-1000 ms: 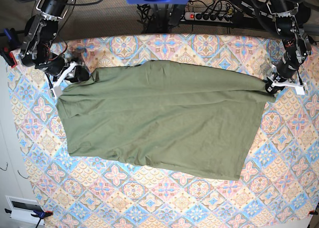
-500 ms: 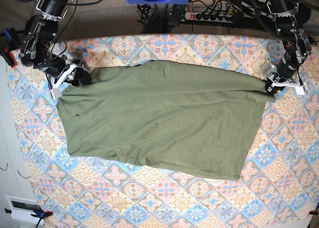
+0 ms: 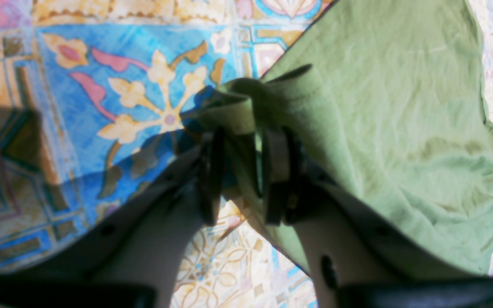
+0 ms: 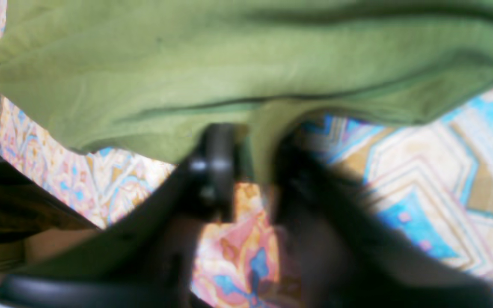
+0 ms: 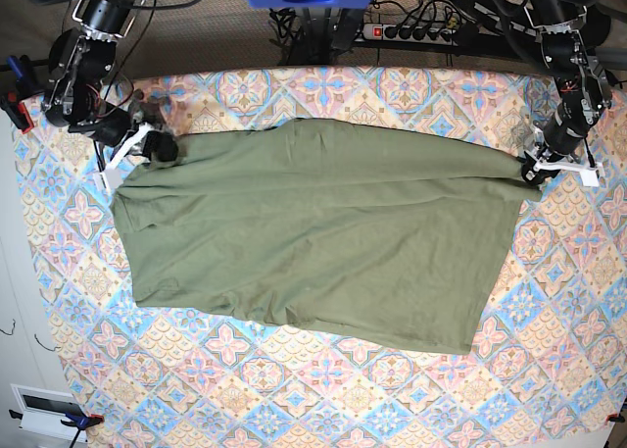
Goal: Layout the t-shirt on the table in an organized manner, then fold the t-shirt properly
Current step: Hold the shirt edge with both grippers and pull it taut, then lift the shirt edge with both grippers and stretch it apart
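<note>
The olive-green t-shirt (image 5: pixel 313 232) lies spread across the patterned table (image 5: pixel 323 389), wide side to side, with soft wrinkles. My left gripper (image 5: pixel 534 170) is at the shirt's right corner. In the left wrist view it (image 3: pixel 244 167) is shut on a bunched fold of the t-shirt (image 3: pixel 400 107) just above the table (image 3: pixel 101 85). My right gripper (image 5: pixel 149 150) is at the shirt's upper left corner. The blurred right wrist view shows it (image 4: pixel 250 167) closed on a hanging fold of the t-shirt (image 4: pixel 186 64) over the table (image 4: pixel 443 171).
A power strip (image 5: pixel 411 31) and cables lie behind the table's far edge. Clamps (image 5: pixel 15 105) hold the cloth at the left edge. A white box (image 5: pixel 44 409) sits off the table at bottom left. Patterned cloth shows along the near side.
My right gripper has shifted slightly toward the shirt's middle and closed its jaws on the shirt's left corner. The left gripper and the shirt's body have not moved.
</note>
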`<state>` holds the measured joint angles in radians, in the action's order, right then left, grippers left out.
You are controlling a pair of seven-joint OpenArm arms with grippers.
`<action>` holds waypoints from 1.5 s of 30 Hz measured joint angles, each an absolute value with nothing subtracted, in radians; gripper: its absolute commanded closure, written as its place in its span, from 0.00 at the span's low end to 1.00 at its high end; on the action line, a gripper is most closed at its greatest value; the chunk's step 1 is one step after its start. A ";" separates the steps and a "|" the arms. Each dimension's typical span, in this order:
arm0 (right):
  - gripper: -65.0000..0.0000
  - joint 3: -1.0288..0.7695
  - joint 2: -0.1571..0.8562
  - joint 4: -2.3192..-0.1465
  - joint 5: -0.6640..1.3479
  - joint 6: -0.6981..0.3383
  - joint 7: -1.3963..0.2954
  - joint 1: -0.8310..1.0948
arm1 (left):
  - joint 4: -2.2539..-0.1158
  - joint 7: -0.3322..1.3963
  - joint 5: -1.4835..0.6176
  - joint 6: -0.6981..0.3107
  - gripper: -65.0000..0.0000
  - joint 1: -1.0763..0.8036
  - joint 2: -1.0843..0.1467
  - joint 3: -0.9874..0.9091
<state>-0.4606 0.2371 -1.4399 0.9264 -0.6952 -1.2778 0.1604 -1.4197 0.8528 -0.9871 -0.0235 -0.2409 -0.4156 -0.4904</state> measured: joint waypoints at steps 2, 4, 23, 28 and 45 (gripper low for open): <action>0.93 -0.489 0.236 -1.440 0.964 -0.695 -1.282 0.165 | -1.434 0.855 -0.986 -0.023 0.77 -0.245 -0.416 -0.490; 0.92 -0.505 0.237 -1.473 1.016 -0.691 -1.289 0.176 | -1.485 0.855 -0.988 -0.023 0.76 -0.270 -0.417 -0.491; 0.92 -0.565 0.244 -1.791 1.105 -0.695 -1.313 0.390 | -1.464 0.999 -0.987 -0.028 0.35 -0.311 -0.467 -0.492; 0.92 -0.565 0.244 -1.796 1.108 -0.695 -1.309 0.383 | -1.421 0.984 -0.998 -0.038 0.35 -0.289 -0.465 -0.493; 0.92 -0.670 0.242 -1.811 1.209 -0.695 -1.318 0.461 | -1.512 1.058 -1.037 -0.030 1.00 -0.371 -0.432 -0.602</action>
<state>-0.6701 0.2420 -1.8111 1.2095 -0.6949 -1.3178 0.4610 -1.5120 1.0580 -1.0374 -0.0296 -0.3714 -0.4316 -0.6022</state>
